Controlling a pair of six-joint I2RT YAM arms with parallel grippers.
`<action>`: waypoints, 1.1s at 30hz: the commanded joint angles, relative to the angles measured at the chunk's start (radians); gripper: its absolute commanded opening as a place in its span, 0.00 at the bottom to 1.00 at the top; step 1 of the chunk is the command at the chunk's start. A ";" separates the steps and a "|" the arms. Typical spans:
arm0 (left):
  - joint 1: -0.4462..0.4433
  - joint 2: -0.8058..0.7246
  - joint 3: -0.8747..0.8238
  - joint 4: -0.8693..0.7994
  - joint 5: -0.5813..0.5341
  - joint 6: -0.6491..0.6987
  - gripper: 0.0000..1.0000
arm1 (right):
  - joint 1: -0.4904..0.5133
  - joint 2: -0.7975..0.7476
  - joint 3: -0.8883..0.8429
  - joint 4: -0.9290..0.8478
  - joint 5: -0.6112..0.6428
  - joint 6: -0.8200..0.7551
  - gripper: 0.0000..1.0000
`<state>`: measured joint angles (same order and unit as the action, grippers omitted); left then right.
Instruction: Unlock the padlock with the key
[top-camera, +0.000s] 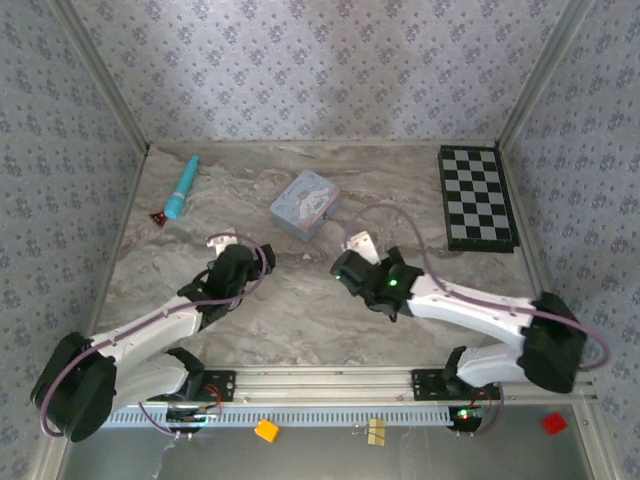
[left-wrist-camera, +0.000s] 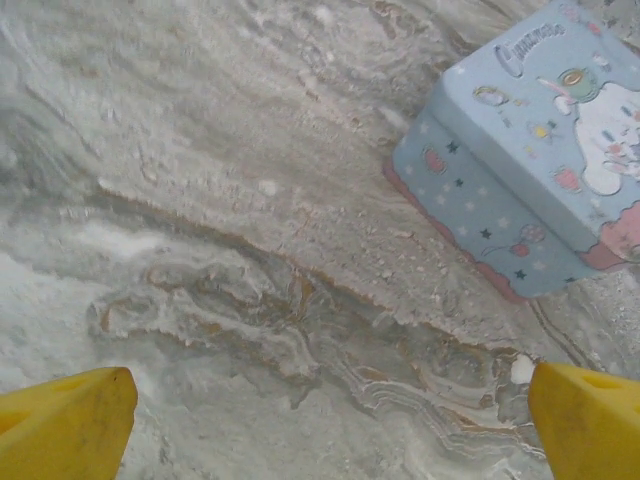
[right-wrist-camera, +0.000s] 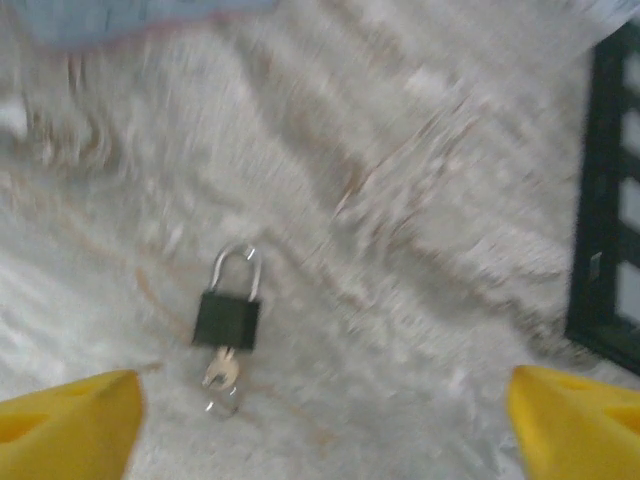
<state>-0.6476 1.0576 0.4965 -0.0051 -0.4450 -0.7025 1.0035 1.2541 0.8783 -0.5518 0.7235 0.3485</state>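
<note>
Marbled tabletop (right-wrist-camera: 400, 250) bears padlock (right-wrist-camera: 228, 310) and key (right-wrist-camera: 220, 378) before spread right hand (right-wrist-camera: 320, 430); left hand (left-wrist-camera: 330, 425) spread near script-lettered tin (left-wrist-camera: 530, 150).

tin (top-camera: 305, 204) centre-back | checkerboard (top-camera: 477, 197) right of it | key (right-wrist-camera: 220, 375) at padlock (right-wrist-camera: 227, 318) base, on table (top-camera: 300, 310)

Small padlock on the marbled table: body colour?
Black body on the small padlock, with a silvery shackle; shows best in the right wrist view.
</note>
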 joint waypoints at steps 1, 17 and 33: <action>0.002 -0.061 0.151 -0.230 -0.086 0.150 1.00 | -0.055 -0.131 -0.038 0.028 0.112 -0.015 0.99; 0.310 -0.048 -0.031 0.153 -0.490 0.545 1.00 | -0.573 -0.507 -0.511 0.614 0.022 -0.272 0.99; 0.484 0.205 -0.269 0.895 0.132 0.731 1.00 | -0.697 -0.095 -0.631 1.188 -0.148 -0.450 0.99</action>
<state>-0.1871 1.2587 0.2417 0.7544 -0.3908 0.0120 0.3099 1.1114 0.2512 0.4595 0.6266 -0.0292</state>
